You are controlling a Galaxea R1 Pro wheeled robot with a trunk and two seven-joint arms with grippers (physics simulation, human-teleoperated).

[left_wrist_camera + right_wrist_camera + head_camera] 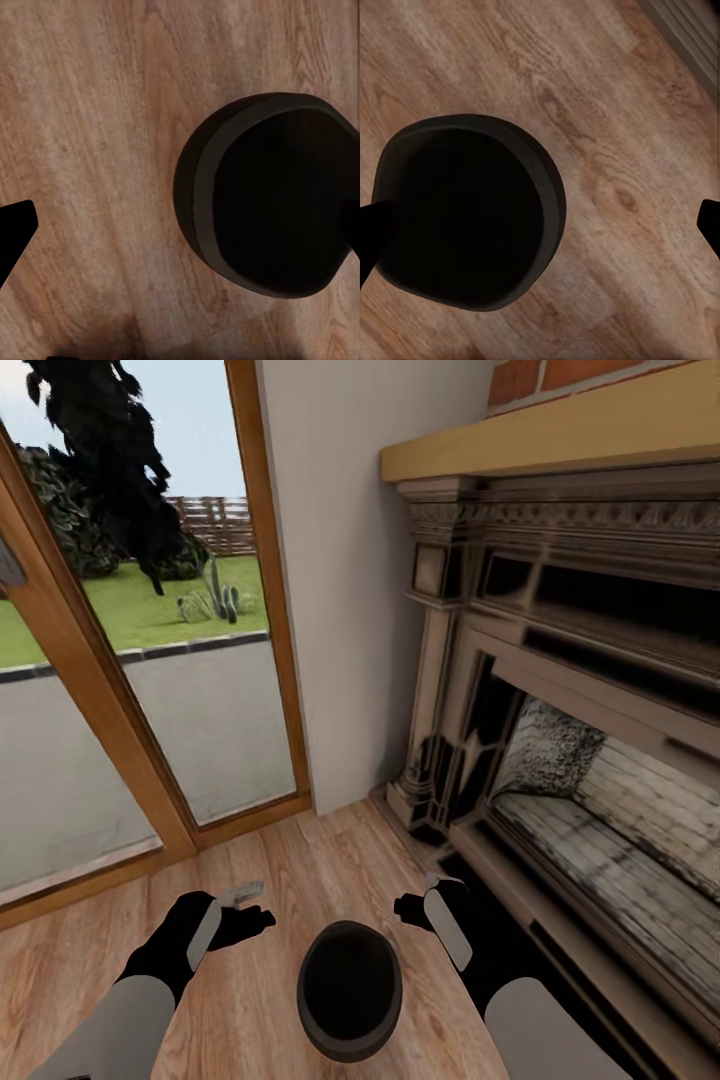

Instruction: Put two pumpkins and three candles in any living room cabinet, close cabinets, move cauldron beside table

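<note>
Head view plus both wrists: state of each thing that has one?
cauldron: upright on the wood floor, mouth up, between the two grippers, held by neither; inside too dark to tell if empty.
left gripper: open, beside the cauldron.
right gripper: open, beside the cauldron.
fireplace: unlit, no fire in the hearth.
glass door: looks closed.

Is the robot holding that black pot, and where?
No. The cauldron sits on the wooden floor between the open left pincer and right pincer; neither touches it.
</note>
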